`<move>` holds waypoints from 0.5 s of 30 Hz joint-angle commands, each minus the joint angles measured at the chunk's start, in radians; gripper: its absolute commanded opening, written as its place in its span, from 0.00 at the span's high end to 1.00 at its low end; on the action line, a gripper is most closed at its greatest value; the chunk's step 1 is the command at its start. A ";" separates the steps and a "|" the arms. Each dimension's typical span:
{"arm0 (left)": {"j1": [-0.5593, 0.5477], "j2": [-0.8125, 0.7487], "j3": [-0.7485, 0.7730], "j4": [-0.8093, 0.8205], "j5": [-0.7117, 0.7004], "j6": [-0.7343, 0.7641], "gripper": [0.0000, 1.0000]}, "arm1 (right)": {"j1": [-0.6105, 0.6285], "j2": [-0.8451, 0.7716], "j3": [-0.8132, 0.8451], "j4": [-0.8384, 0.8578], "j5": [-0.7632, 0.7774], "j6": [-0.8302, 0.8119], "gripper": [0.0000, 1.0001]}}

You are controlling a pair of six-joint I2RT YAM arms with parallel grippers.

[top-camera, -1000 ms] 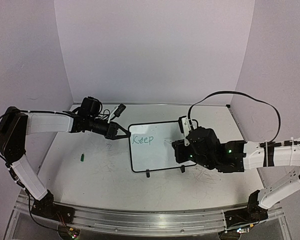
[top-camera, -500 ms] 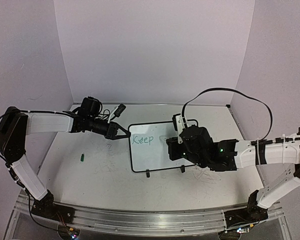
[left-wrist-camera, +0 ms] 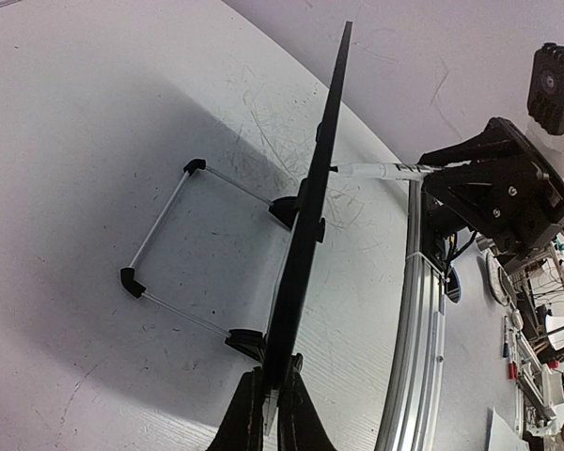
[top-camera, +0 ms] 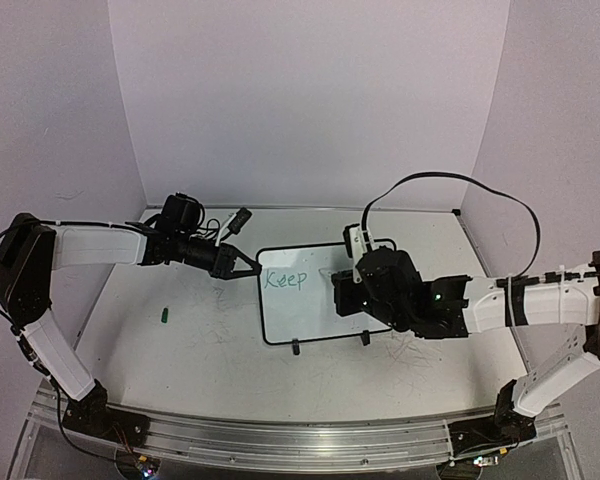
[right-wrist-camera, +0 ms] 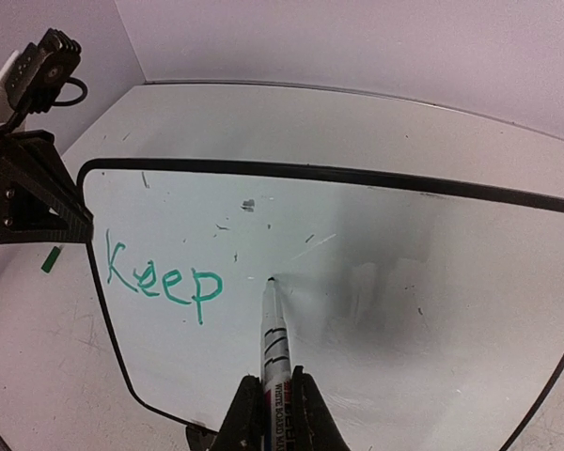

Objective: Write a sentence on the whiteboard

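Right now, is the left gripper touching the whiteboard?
Touching: the left wrist view shows the left gripper clamped on the whiteboard at its black rim.

Whiteboard [top-camera: 302, 312] stands on table [top-camera: 180, 350], between the two grippers. Left gripper [left-wrist-camera: 271, 399] sits on the board's left edge, and the board runs edge-on straight ahead of its fingers, with the wire stand [left-wrist-camera: 160, 249] on the table off to the left. Right gripper [right-wrist-camera: 271, 393] faces the board front; marker [right-wrist-camera: 275, 340] sticks forward from between its fingers, tip on the board. Written word [right-wrist-camera: 164, 279] lies ahead-left of that tip, close by. Small object [top-camera: 165, 316] on the table, well apart, on the left gripper's side.
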 commanded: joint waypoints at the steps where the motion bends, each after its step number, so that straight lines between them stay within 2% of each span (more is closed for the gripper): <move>1: 0.001 -0.035 0.022 -0.030 0.001 -0.003 1.00 | -0.005 0.015 0.043 0.025 0.029 -0.008 1.00; 15: 0.001 -0.036 0.021 -0.031 -0.002 -0.001 1.00 | -0.006 0.018 0.035 -0.030 0.023 0.043 1.00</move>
